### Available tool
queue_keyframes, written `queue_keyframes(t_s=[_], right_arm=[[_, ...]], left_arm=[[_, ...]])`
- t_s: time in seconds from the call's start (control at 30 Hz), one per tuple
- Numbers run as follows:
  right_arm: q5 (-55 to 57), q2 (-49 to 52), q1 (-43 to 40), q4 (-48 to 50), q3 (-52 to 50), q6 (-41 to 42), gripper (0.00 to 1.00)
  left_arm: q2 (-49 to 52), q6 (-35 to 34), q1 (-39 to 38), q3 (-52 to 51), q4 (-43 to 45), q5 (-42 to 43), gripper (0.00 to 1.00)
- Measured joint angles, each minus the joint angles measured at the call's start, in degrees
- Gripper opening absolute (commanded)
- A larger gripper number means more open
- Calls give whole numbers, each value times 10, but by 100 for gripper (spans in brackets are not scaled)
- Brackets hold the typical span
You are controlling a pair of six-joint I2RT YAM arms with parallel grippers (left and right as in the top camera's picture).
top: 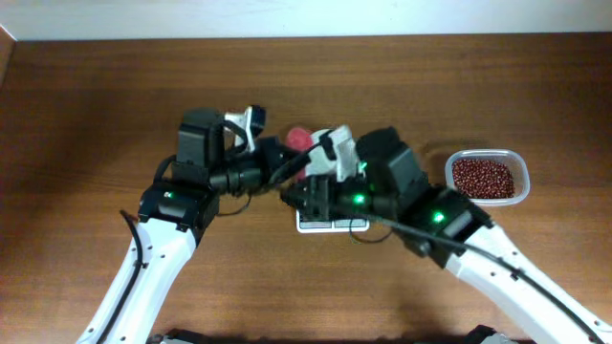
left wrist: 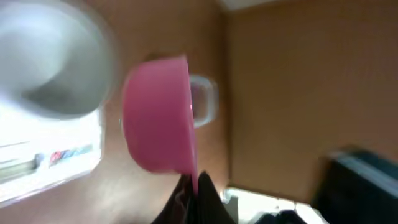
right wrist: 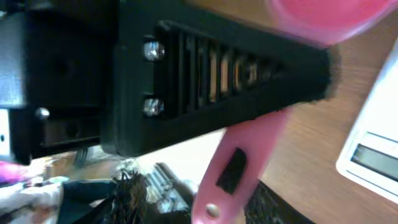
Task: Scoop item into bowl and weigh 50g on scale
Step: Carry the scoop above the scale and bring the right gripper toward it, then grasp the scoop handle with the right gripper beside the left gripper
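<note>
Currently: scoop-handover step, as I judge it.
- Left gripper [left wrist: 188, 198]: jaws clamped on the scoop [left wrist: 158, 115] where its handle meets the cup.
- Right gripper [top: 308, 196]: crowds the scoop; its jaws are part open.
- Beans [top: 488, 177]: all in the tub [top: 522, 187], right of the scale [left wrist: 56, 165]. They are tiny, dark red-brown and loose.
- Bowl [left wrist: 62, 56]: on the scale, round, glossy white, looks bare inside.
- Scoop: smooth pink plastic, deep rounded cup.
- Worktop [top: 96, 115]: brown wood grain.
- Advice: I'd let the right gripper take the handle before the left lets go, dip shallowly and carry the scoop level.
</note>
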Motion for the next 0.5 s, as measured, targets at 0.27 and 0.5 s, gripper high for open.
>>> queue_keyframes(t_s=[0.27,0.5], right_arm=[[-265,1,-112,126,0,-7,47],[-371,1,-137,180,1,-14,30]], left_arm=[[0,-148,-1,-3,231,130,0],[-1,-233,-1,-2,343,173,0]])
